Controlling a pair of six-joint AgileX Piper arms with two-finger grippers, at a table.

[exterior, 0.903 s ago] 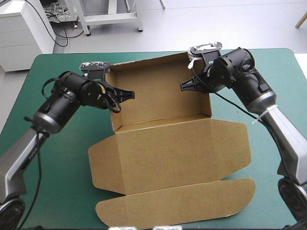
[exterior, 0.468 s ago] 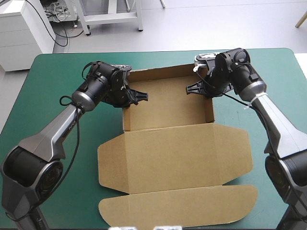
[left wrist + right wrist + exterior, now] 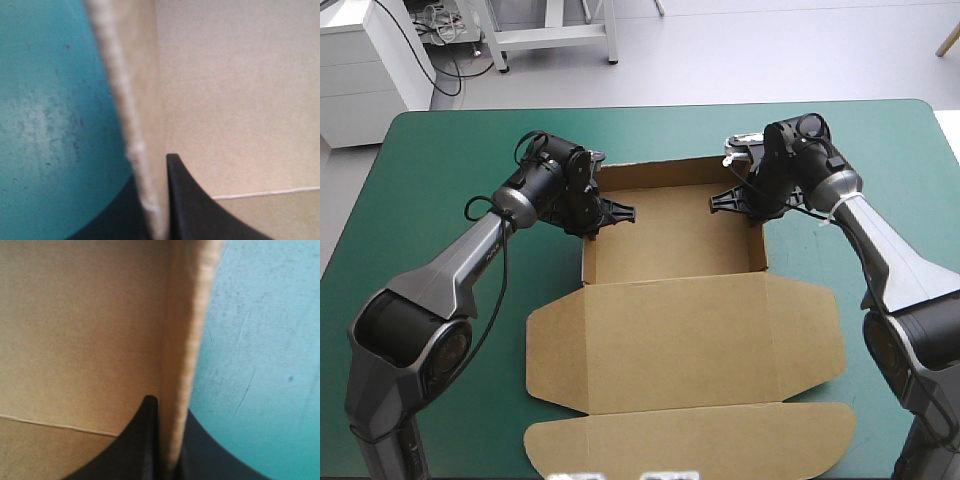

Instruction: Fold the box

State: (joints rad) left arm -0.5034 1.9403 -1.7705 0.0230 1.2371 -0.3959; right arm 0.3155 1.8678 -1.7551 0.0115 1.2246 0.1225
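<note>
Brown board: the box (image 3: 682,310) sits mid-table on the teal-green cover (image 3: 440,150). Its far half is already raised into an open tray, while the lid (image 3: 690,345) and its long tuck flap (image 3: 690,435) lie flat toward the near edge. High view: the left gripper (image 3: 618,212) reaches in over the tray's left wall and the right gripper (image 3: 720,200) over the right wall, both toward the far corners, one finger inside the tray and one outside. Judged purpose: pinching each side wall holds it upright and stops the tucked panels springing out. Left wrist view: the left wall (image 3: 131,100) runs edge-on away from the gripper, clamped between the two black fingers (image 3: 190,205), which are all but shut on the board. The tray's inside lies on one side, the cover on the other. Right wrist view: mirror case. The right wall (image 3: 186,330) is nipped between fingers all but shut, the inner one against the board's inside face, with bare cover past the outer one. Holding both walls at once probably squares the tray, so neither side leans. Lid not yet lifted.
</note>
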